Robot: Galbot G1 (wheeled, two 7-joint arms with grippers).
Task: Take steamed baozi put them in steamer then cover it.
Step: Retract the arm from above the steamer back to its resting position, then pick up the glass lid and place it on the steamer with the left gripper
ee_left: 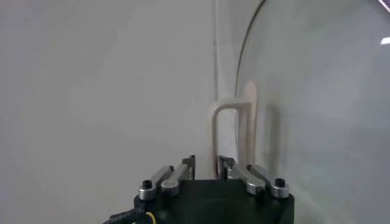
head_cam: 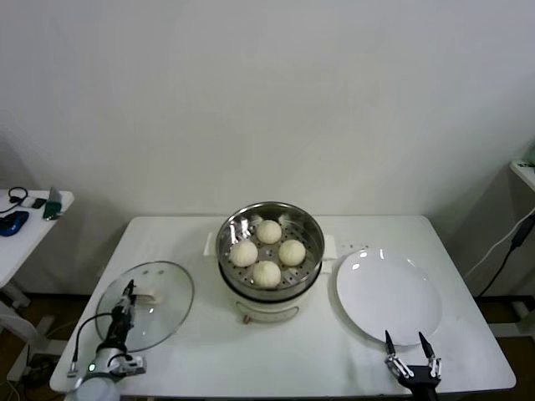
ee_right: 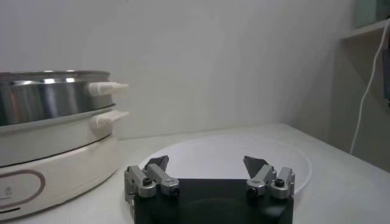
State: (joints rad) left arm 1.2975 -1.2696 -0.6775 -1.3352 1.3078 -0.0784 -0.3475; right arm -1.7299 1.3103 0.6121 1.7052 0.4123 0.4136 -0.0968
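1. Nearest the head camera, at the desk's (head_cam: 209, 351) near-left edge, the left hand (head_cam: 128, 294) reaches over the cover (head_cam: 159, 288). In the left wrist view its fingers (ee_left: 228, 167) stand close together about the foot of the cover's cream-white handle (ee_left: 234, 131), one on each side. Whether they already pinch it I cannot tell.
2. That glass cover lies flat on the desk, left of the steamer (head_cam: 270, 219) and apart from it.
3. At the desk's middle stands the steamer, a shiny steel basket on a cream-white pot base (head_cam: 266, 307). All four steamed baozi (head_cam: 267, 273) sit inside on the perforated floor, close together.
4. Right of the steamer lies a flat white plate (head_cam: 389, 294), bare.
5. At the near-right edge the right hand (head_cam: 412, 349) waits just beyond the plate's near rim, fingers spread wide, holding nothing.
6. Progress, as I judge it: loading is done, since no bun remains on the plate. Covering is left. The lid must be lifted by its handle, carried right and set on the basket rim.
7. Writing: none readable. An outlined oval panel on the pot base shows no legible text.
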